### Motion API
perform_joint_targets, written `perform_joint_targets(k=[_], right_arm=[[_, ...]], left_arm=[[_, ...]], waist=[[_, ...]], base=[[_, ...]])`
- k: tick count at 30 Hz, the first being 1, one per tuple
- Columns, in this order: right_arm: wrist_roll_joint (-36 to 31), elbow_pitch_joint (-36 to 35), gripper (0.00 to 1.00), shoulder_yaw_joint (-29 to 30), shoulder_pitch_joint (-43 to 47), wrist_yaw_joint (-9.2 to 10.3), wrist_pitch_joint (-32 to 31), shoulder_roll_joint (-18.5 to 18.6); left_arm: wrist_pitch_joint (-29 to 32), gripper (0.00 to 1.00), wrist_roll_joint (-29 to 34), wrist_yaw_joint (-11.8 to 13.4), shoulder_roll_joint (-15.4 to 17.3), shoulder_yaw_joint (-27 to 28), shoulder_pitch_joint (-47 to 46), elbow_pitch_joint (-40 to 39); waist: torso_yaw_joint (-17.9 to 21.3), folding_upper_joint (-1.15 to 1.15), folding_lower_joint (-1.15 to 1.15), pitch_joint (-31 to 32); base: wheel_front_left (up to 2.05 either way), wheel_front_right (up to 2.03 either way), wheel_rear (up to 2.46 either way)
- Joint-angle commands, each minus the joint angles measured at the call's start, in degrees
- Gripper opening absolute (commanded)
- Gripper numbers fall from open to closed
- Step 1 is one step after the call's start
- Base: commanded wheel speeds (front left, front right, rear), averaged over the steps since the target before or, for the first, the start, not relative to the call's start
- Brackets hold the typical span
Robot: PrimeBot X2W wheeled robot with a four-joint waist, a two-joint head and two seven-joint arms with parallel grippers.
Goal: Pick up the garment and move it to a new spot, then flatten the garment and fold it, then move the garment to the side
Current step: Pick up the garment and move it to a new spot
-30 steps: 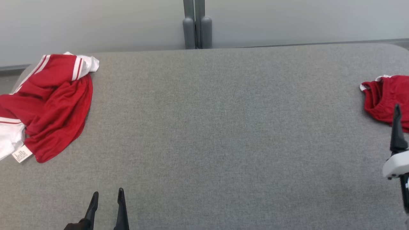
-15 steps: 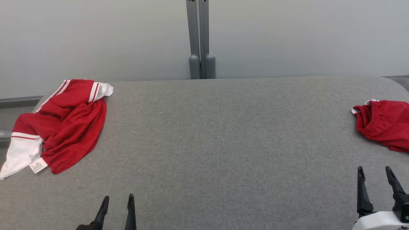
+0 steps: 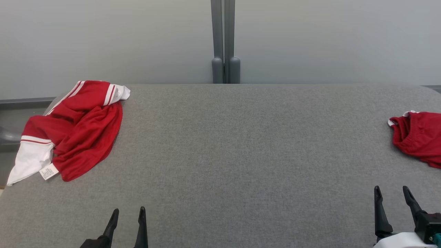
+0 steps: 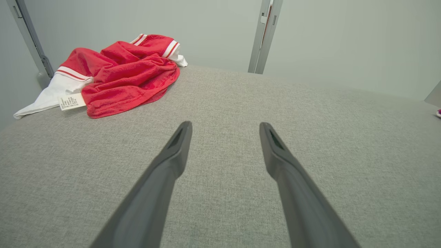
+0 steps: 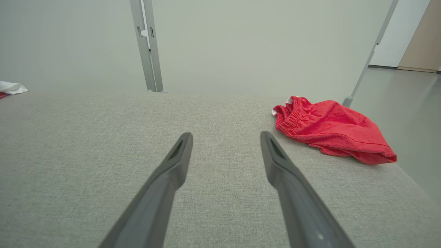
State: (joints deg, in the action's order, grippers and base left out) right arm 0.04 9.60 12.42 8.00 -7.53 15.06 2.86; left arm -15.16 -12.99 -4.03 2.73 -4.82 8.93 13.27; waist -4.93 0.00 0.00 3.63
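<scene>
Right pincer (image 3: 391, 188) withdrawn | jaws spread | red shorts (image 3: 418, 137) ahead, well apart

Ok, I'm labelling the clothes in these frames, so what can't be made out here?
Small red garment: head view, the right edge cuts off its far side.
Red and white garment: crumpled in head and left wrist views; its own folds hide its shape.
Its care label: print too small to read in either view.
Same garment, right wrist view: the left edge cuts off all but a white corner.

Grey table (image 3: 241, 144) with red-and-white garment (image 3: 82, 137), red shorts (image 3: 418, 137)
</scene>
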Motion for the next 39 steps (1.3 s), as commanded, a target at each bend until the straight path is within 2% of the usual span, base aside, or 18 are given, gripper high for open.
perform_joint_targets(k=[1,5,11,14,18,23,26,28,32,36,39], right_arm=[[0.7,-0.2,1.00,-0.2,0.2,0.09,0.2,0.1],[1.9,-0.6,1.00,-1.3,1.3,0.09,0.2,0.1],[4.2,-0.2,1.00,-4.6,1.6,0.09,0.2,0.1],[5.2,-0.2,1.00,-7.3,0.6,0.09,0.2,0.1],[5.8,-0.5,1.00,-8.7,-0.3,0.09,0.2,0.2],[5.6,-0.2,1.00,-8.7,0.4,0.09,0.2,0.2],[4.3,-0.7,1.00,-8.3,-0.1,0.09,0.2,0.2],[2.8,-1.5,1.00,-8.0,-1.8,0.09,0.2,0.2],[-2.1,-3.1,1.00,-7.6,-6.2,0.09,0.2,0.2],[-4.6,-4.7,1.00,-6.8,-11.5,0.09,0.2,2.0],[-5.5,-5.3,1.00,-7.1,-14.6,0.09,0.2,3.6]], left_arm=[[0.0,1.00,-0.1,0.3,0.4,0.2,-1.1,0.0],[0.0,1.00,-0.1,0.6,0.4,0.0,-1.5,0.1],[0.0,1.00,-0.6,0.8,0.4,0.9,0.0,0.7],[0.0,1.00,-0.7,0.9,0.3,2.3,1.0,0.4],[0.0,1.00,-1.1,0.4,0.3,2.6,1.5,0.1],[0.0,1.00,-1.6,0.0,0.3,2.8,-0.6,-0.4],[0.0,1.00,-2.4,-0.6,0.3,2.8,-3.5,-0.7],[0.0,1.00,-4.9,-1.4,0.3,1.7,-6.3,0.9],[0.7,1.00,-7.9,-2.9,0.2,-2.0,-17.7,7.7],[5.4,1.00,-13.0,-3.4,0.4,-4.9,-31.2,14.8],[11.0,1.00,-18.7,-3.5,1.7,-10.8,-40.4,19.0]], waist=[[-1.1,0.00,0.00,-0.1],[-5.6,0.00,0.00,-0.1],[-15.9,0.00,0.00,0.1],[-19.7,0.00,0.00,0.0],[-22.3,0.00,0.00,-0.5],[-22.5,0.00,0.00,-1.6],[-21.7,0.00,0.00,-4.5],[-20.9,0.00,0.00,-8.4],[-19.1,0.00,0.00,-18.4],[-17.4,0.00,0.00,-27.8],[-15.9,0.00,0.00,-33.5]], base=[[0.00,0.00,0.00],[0.00,0.00,0.00],[0.00,0.00,0.00],[0.00,0.00,0.00],[0.00,0.00,0.00],[0.00,0.00,0.00],[0.00,0.00,0.00],[0.00,0.00,0.00],[0.00,0.00,0.00],[0.00,0.00,0.00],[0.00,0.00,0.00]])
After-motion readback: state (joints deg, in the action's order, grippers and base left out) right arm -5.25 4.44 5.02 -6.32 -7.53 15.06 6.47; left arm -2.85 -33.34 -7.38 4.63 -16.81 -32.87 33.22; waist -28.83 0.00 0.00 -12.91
